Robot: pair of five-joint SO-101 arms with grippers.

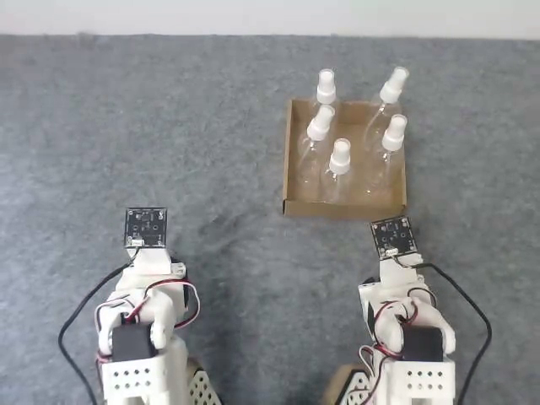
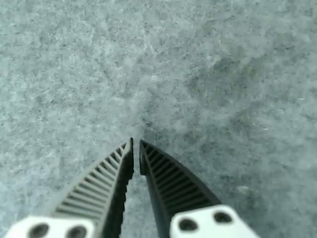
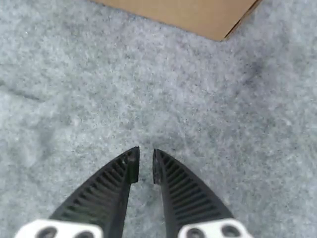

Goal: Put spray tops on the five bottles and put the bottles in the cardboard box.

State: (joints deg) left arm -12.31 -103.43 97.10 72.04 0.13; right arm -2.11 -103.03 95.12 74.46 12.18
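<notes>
The 5 bottles (image 1: 340,159) stand upright in the cardboard box (image 1: 288,160), each with a white spray top (image 1: 320,125) on its neck: 2 by the far wall, 2 in the middle, 1 nearest the arms. In the high view the tops of the far 2 show past the far wall, but their clear bodies look to sit inside it, so I take that as the camera's slant and not as bottles left outside. The box lies on the grey felt table (image 1: 169,126), just ahead of the right arm and well apart from the left.

The right gripper (image 3: 145,151) hangs low over bare felt, jaws drawn to a narrow slit with nothing between them; a corner of the box shows a little beyond its tips. The left gripper (image 2: 136,144) is the same, jaws almost touching and empty, with felt all around it.

By this layout the capping and boxing look done, so the step in hand is only to rest cleanly. The right arm needs the most care, since it is the one near the box: any move should go back or up, never forward, because a nudge to the near wall could tip the tall, light bottles against each other. Keeping both jaws narrow leaves nothing to catch on a spray top
</notes>
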